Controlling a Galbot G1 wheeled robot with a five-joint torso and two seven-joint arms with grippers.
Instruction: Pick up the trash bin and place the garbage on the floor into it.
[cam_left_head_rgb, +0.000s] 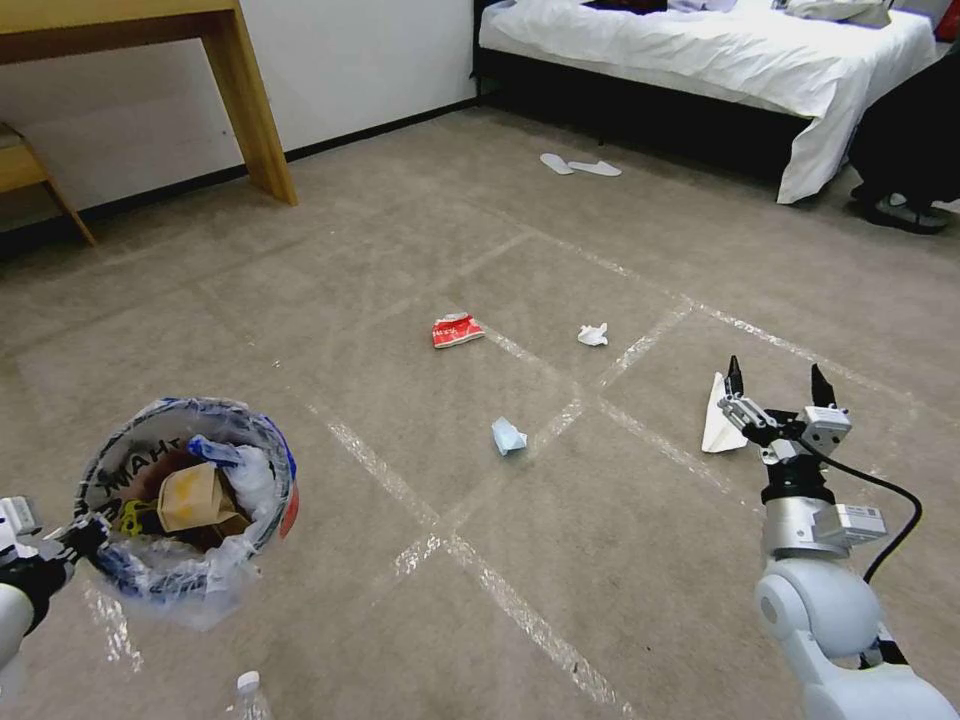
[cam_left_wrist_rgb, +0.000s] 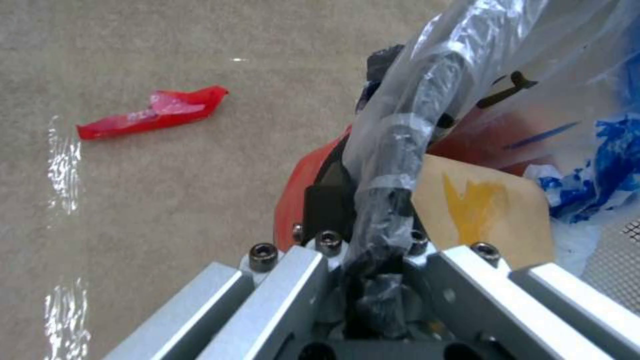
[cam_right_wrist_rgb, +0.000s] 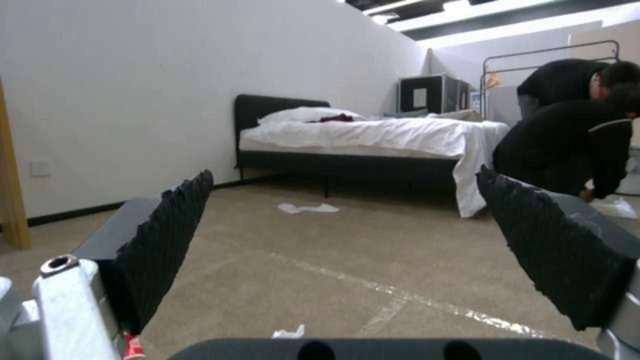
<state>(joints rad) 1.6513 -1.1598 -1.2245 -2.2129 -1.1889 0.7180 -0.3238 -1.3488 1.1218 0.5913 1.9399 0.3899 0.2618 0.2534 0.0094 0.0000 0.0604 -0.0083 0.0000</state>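
I hold the trash bin (cam_left_head_rgb: 190, 500) off the floor (cam_left_head_rgb: 400, 250) with my left hand (cam_left_head_rgb: 85, 540), pinched onto its rim at the bin's 8 o'clock edge; the left wrist view shows the fingers (cam_left_wrist_rgb: 330, 200) closed over the rim and the plastic liner (cam_left_wrist_rgb: 413, 150) bunched between them. Inside the bin already lie a brown paper bag (cam_left_head_rgb: 195, 497) and blue-and-white scraps.

My right hand (cam_left_head_rgb: 776, 385) hovers low over the carpet at my 2 o'clock, jaws spread wide and holding nothing, tips pointing away from me. A flat white paper (cam_left_head_rgb: 717, 415) lies just beside and partly under its left finger.

Loose garbage remains: a blue wad (cam_left_head_rgb: 508, 436) near 12 o'clock, close in; a red wrapper (cam_left_head_rgb: 457, 329) and a small white tissue (cam_left_head_rgb: 593, 335) farther out; a clear bottle (cam_left_head_rgb: 246, 695) near my base at 7 o'clock.

The white paper looks like the nearest pick, in my judgement. It is thin and flat, so I should tilt the tips down, press lightly into the pile and close across one raised edge or fold rather than the flat face. I must keep the bin level while the right arm works, since the liner is loose and the grip sits on one side only.
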